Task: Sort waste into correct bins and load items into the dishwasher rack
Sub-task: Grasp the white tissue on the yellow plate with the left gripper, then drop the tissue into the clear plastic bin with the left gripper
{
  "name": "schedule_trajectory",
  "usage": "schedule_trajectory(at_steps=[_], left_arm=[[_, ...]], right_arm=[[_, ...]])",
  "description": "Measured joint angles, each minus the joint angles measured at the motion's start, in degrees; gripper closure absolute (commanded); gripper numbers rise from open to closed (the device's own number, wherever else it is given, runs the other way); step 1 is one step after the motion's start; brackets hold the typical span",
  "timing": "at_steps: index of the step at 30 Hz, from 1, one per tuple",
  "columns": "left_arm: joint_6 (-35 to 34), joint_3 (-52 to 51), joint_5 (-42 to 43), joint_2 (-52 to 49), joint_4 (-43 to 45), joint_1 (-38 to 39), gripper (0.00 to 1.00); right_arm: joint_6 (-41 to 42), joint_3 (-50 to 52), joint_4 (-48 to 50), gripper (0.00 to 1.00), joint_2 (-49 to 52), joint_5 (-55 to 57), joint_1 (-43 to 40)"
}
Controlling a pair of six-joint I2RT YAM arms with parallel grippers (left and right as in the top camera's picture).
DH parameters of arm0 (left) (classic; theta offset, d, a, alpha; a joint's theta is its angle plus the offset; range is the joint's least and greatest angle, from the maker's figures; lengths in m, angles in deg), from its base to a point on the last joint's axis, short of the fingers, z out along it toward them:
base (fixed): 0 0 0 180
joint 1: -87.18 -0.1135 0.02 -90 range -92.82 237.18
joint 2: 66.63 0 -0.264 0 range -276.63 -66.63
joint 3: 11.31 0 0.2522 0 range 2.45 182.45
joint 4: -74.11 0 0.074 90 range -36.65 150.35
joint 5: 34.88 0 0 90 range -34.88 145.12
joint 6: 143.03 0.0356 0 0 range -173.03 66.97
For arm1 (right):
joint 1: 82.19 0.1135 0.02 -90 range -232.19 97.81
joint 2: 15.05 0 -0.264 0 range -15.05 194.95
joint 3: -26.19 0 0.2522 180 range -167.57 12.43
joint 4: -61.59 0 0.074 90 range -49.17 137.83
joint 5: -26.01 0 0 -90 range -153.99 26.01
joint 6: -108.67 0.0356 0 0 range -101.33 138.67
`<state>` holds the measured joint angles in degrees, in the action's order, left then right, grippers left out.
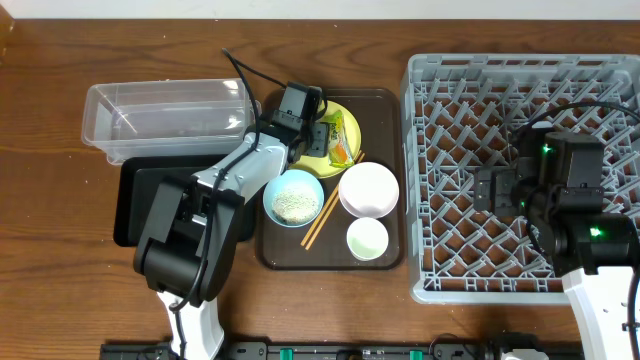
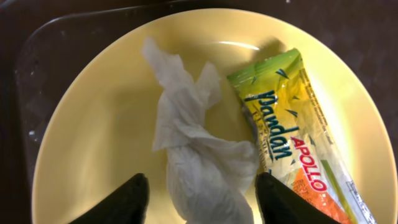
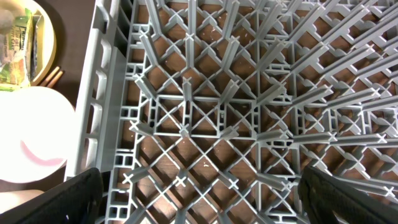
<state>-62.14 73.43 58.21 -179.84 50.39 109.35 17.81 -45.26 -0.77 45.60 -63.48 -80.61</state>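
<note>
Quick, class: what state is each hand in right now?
Left hand: open, fingers either side of the tissue on the plate.
Right hand: open, empty, above the rack.

Left hand (image 2: 198, 198) spread apart; right hand (image 3: 199, 194) spread wide.
</note>
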Motion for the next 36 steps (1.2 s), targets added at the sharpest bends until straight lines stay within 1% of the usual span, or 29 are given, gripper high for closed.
schedule_trajectory(at_steps=[4,5,7,9,14,22,27,29,32,36], left_arm=[[0.13,0.0,-0.48,0.0,-0.13,0.02,0.5],[0.15,0.0,-0.5,0.0,-0.15,0.02,0.51],[-0.04,0.0,-0.52,-0.04,-0.17,0.02,0.61],[0.02,0.0,-0.5,-0.11,-0.31,0.02,0.73],[0.04,0.0,-0.48,-0.39,-0.37,0.0,0.94],[0.15,0.0,-0.48,-0.07,-0.7,-0.15,0.94],[-0.31,-0.04,-0.48,5.51,-2.01,-2.47,0.94],[-1.75,-0.02,-0.61,9.55,-1.99,-4.48,0.94],[-6.19,0.0,-1.7,15.15,-1.99,-8.79,0.94],[-12.04,0.11,-2.69,17.99,-2.36,-14.97,0.94]], right_arm=[[0.0,0.0,0.0,0.01,0.0,0.0,0.0],[0.0,0.0,0.0,0.01,0.0,0.0,0.0],[0.0,0.0,0.0,0.01,0.0,0.0,0.0],[0.0,0.0,0.0,0.01,0.0,0.0,0.0],[0.0,0.0,0.0,0.01,0.0,0.0,0.0],[0.0,0.0,0.0,0.01,0.0,0.0,0.0],[0.0,0.0,0.0,0.01,0.0,0.0,0.0],[0.0,0.0,0.0,0.01,0.0,0.0,0.0],[0.0,0.0,0.0,0.01,0.0,0.0,0.0],[0.0,0.0,0.0,0.01,0.0,0.0,0.0]])
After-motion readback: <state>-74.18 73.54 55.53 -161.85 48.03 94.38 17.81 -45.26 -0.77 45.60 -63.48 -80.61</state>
